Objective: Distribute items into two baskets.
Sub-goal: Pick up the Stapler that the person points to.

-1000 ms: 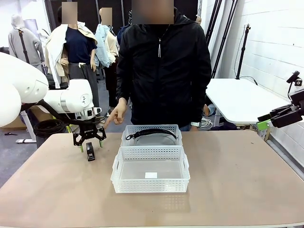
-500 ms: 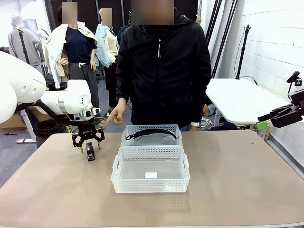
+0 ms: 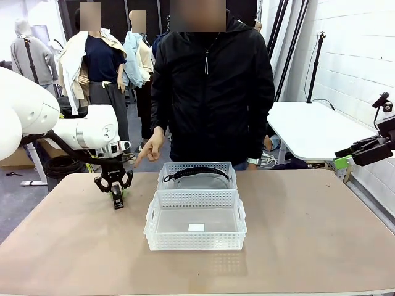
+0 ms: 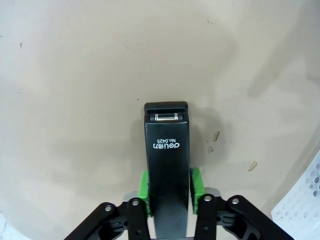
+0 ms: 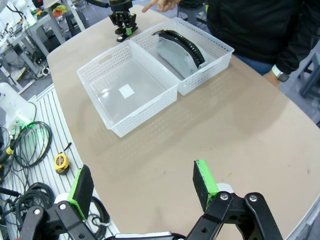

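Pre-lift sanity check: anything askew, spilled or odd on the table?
Nothing stands out. The stapler sits straight between the pads of the left gripper; the band lies inside the far basket; the near basket stands level against it.

Bright even indoor light, soft shadow beneath near basket point(image 3: 195, 240), sharp focus, wide-angle wrist distortion

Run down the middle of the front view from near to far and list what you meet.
First the near basket → the far basket, with the black band lying in it → the person standing beyond it.
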Tool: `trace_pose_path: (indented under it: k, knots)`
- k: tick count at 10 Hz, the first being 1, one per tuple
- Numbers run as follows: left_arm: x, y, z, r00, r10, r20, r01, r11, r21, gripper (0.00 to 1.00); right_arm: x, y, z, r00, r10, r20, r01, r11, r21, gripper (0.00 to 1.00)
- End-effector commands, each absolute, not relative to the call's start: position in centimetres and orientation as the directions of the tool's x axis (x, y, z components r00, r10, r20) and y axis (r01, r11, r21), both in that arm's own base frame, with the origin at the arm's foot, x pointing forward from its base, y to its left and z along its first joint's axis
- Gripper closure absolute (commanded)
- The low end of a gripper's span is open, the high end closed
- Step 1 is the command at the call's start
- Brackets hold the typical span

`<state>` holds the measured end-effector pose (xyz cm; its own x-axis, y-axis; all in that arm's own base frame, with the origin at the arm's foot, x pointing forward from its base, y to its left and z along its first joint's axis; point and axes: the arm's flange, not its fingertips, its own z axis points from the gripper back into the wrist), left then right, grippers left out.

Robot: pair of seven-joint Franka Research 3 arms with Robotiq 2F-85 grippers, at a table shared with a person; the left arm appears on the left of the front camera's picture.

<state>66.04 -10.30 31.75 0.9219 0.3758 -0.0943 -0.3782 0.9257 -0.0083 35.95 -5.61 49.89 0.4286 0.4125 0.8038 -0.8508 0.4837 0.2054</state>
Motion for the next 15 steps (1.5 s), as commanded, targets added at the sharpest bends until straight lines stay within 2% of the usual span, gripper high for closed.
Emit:
trace_pose_path:
  k: [1,5,8,10,13,15]
  knots:
    - [65.9,-9.7,31.5,0.932,0.355,-0.073,-0.356,0.935,-0.002,1.0,35.8,-5.4,49.4,0.411,0.392,0.823,-0.856,0.476,0.201,0.0]
    - [65.8,-7.1,32.9,0.956,0.284,-0.077,-0.287,0.957,-0.031,1.0,35.8,-5.4,49.4,0.411,0.392,0.823,-0.856,0.476,0.201,0.0]
    - [63.2,-1.5,37.6,0.973,0.229,-0.008,-0.229,0.971,-0.067,1.0,35.8,-5.4,49.4,0.411,0.392,0.823,-0.856,0.476,0.201,0.0]
    - [62.1,0.5,39.7,0.978,0.203,-0.056,-0.208,0.971,-0.117,1.0,35.8,-5.4,49.4,0.411,0.392,0.823,-0.856,0.476,0.201,0.0]
    - [59.8,3.7,44.9,0.979,0.203,-0.018,-0.204,0.968,-0.144,1.0,35.8,-5.4,49.4,0.411,0.392,0.823,-0.856,0.476,0.201,0.0]
    - [59.4,4.4,48.6,0.984,0.174,-0.04,-0.177,0.981,-0.082,1.0,35.8,-5.4,49.4,0.411,0.392,0.823,-0.856,0.476,0.201,0.0]
